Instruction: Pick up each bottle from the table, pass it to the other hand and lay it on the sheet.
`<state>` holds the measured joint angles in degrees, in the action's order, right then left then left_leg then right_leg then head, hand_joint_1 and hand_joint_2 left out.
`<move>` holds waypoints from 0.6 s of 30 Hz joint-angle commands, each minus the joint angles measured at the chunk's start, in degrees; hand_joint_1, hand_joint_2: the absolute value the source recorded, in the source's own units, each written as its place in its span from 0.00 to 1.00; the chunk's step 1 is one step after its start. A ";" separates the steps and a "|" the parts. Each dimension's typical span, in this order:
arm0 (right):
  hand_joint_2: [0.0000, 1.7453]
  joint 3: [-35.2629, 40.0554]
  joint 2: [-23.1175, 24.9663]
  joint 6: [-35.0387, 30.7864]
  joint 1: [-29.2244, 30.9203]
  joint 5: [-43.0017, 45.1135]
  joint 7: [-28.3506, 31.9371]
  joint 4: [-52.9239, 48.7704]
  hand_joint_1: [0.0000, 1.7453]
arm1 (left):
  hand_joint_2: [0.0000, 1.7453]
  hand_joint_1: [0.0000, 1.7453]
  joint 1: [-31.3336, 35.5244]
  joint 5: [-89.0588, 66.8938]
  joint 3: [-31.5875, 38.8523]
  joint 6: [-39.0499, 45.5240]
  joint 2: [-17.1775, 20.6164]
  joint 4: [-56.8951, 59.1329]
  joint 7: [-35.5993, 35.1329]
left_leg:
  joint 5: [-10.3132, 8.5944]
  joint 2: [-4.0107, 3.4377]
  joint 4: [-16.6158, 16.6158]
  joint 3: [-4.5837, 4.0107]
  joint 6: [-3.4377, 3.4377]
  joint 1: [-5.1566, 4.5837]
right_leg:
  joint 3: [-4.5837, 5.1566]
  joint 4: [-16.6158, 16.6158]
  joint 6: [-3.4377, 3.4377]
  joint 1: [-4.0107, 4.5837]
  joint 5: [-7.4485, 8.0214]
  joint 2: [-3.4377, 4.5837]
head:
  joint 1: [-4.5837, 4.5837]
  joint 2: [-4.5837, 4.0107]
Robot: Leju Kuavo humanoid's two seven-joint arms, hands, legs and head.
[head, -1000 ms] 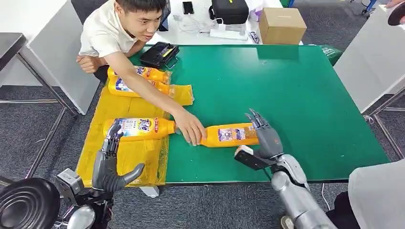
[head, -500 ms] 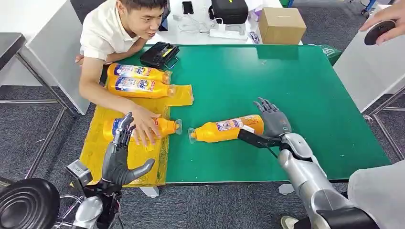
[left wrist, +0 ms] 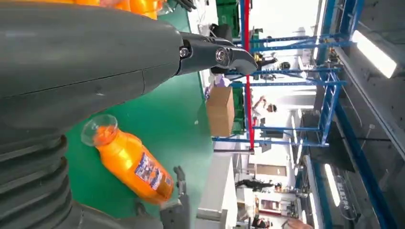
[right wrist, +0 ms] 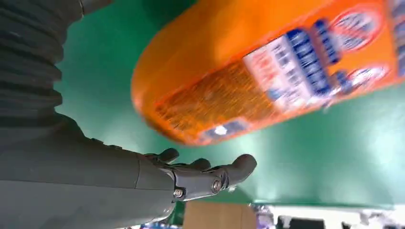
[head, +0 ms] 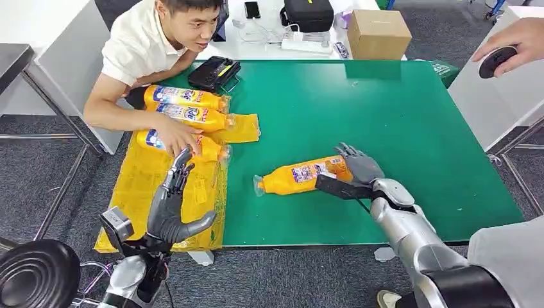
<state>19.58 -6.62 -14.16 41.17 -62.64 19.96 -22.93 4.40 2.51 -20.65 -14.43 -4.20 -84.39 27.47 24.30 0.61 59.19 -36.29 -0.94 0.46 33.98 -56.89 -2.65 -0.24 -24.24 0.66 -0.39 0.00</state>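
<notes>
Head view: the right hand (head: pixel 360 168) sits at the base of the orange plastic bottle (head: pixel 300 176) lying on the green surface (head: pixel 398 115); grip, cannot tell. The left hand (head: pixel 172 205) hovers spread and empty over the yellow sheet (head: pixel 138 186). Right wrist view: fingers (right wrist: pixel 205 179) beside the bottle, apart.

Right hand (head: pixel 360 168) covers base of orange bottle (head: pixel 301 177) near table's (head: pixel 385 109) front edge; grip undeterminable. Bottle label blurred, cut off in right wrist view. Person's hand (head: pixel 172 135) hides part of third bottle (head: pixel 192 146) on sheet (head: pixel 138 186).
</notes>
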 commanded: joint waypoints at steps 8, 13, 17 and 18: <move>1.00 2.16 1.70 1.78 0.68 0.75 1.49 5.98 0.00 | 1.00 0.00 2.31 0.35 -2.68 -0.28 0.72 4.58 -0.01 | 0.04 -0.04 -0.13 0.33 0.05 -0.05 | -0.31 0.08 0.09 -0.02 -0.06 -0.09 | 0.00 0.00; 1.00 2.33 2.47 1.32 -0.45 0.80 2.66 5.54 0.00 | 1.00 0.00 1.80 0.41 -3.35 -0.47 0.75 3.72 -0.08 | 0.04 -0.04 -0.15 0.35 0.05 -0.03 | -0.33 0.11 0.09 0.00 -0.05 -0.09 | 0.00 0.00; 1.00 3.12 3.07 0.92 -0.59 0.00 2.15 5.58 0.00 | 1.00 0.00 2.65 0.33 -3.90 -0.67 0.80 4.12 -0.24 | 0.03 -0.08 -0.14 0.33 0.05 -0.02 | -0.31 0.11 0.09 0.00 -0.03 -0.06 | 0.00 0.00; 1.00 3.23 3.19 0.70 -0.55 -0.17 1.99 5.62 0.00 | 1.00 0.00 2.88 0.32 -4.08 -0.72 0.93 4.06 -0.27 | 0.01 -0.03 -0.06 0.15 0.03 0.01 | -0.15 0.06 0.05 0.02 -0.01 -0.04 | 0.00 0.00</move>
<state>20.02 -5.09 -13.18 40.64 -61.94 22.36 -20.46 5.17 2.95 -22.49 -14.73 -4.20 -82.55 27.50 24.30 0.60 59.19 -36.29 -0.93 0.46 33.98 -56.89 -2.65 -0.24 -24.24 0.67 -0.39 0.00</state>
